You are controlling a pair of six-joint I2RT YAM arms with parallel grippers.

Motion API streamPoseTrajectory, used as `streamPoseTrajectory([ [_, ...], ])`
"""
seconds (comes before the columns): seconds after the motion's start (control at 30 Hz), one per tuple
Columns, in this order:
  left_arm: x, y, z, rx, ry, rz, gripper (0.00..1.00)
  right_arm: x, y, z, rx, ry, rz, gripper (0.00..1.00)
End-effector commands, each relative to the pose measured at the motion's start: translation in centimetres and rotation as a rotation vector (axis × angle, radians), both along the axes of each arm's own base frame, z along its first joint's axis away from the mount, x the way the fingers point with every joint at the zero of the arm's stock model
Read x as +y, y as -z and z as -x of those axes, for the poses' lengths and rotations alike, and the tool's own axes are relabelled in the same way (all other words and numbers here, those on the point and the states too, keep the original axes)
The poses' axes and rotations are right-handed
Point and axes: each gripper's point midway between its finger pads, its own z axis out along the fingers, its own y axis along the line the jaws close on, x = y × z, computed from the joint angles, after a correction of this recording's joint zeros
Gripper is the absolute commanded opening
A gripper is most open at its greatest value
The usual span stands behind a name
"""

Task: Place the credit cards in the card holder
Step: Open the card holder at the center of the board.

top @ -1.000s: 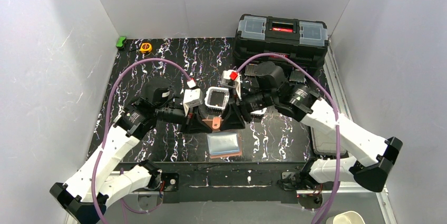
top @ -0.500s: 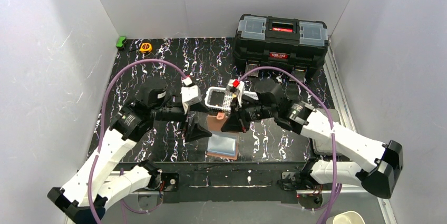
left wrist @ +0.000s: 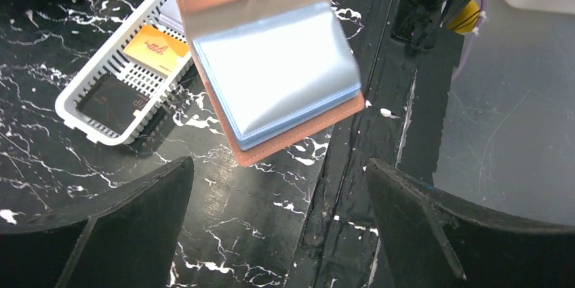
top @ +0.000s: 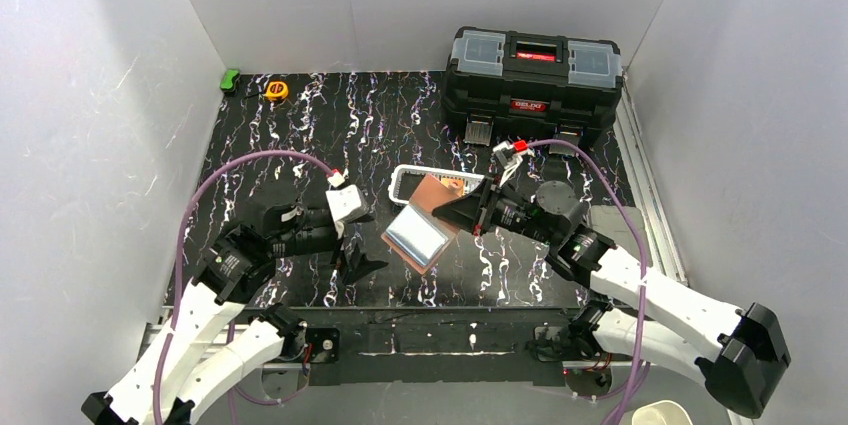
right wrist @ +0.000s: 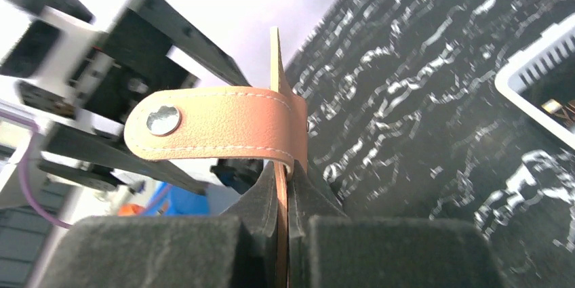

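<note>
The salmon-pink card holder (top: 415, 235) hangs open and tilted, its clear blue-tinted sleeves (left wrist: 278, 71) facing up and its lower corner near the table's front edge. My right gripper (top: 452, 213) is shut on the holder's upper flap. In the right wrist view the flap's thin edge (right wrist: 281, 200) is clamped between the pads, and the snap tab (right wrist: 217, 129) curls over above them. My left gripper (left wrist: 278, 223) stands open with nothing in it, just left of the holder and short of it. An orange credit card (left wrist: 154, 47) and a black one (left wrist: 112, 101) lie in the white basket (left wrist: 81, 113).
The white slotted basket (top: 401, 179) sits behind the holder, partly covered by the flap. A black toolbox (top: 533, 70) stands at the back right. A yellow tape measure (top: 276, 90) and a green object (top: 230, 78) lie at the back left corner.
My left gripper opened, let go of the holder and drew back to the left. My right gripper shut on the flap and pulled right, lifting the holder open and tilted.
</note>
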Motion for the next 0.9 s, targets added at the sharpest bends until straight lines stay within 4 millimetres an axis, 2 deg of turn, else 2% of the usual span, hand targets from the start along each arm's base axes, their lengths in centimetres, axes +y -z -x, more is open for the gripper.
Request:
streamPoseTrajectory([
  [0.0,-0.2,-0.4,-0.3,0.071,-0.075,0.055,0.96,-0.5,-7.2,-0.3,-0.056,0.037,-0.314,0.01],
  [0.13,-0.5,-1.2,-1.2,0.112,-0.134,0.105,0.91,-0.5,-8.3,0.0,-0.047,0.003,-0.403,0.01],
  [0.3,-0.5,-2.6,-2.3,0.130,-0.173,0.171,0.81,-0.5,-8.7,0.5,-0.056,-0.024,-0.416,0.01],
  [0.4,-1.1,-3.5,-2.0,0.174,-0.138,0.210,0.77,-0.5,-8.8,0.6,-0.057,-0.032,-0.418,0.01],
  [0.63,-1.6,-3.3,-1.8,0.182,-0.082,0.211,0.48,-0.4,-8.9,0.9,-0.038,-0.057,-0.446,0.01],
  [0.87,-2.3,-4.8,-1.9,0.190,-0.057,0.246,0.47,0.5,-7.9,0.9,-0.018,-0.093,-0.413,0.01],
])
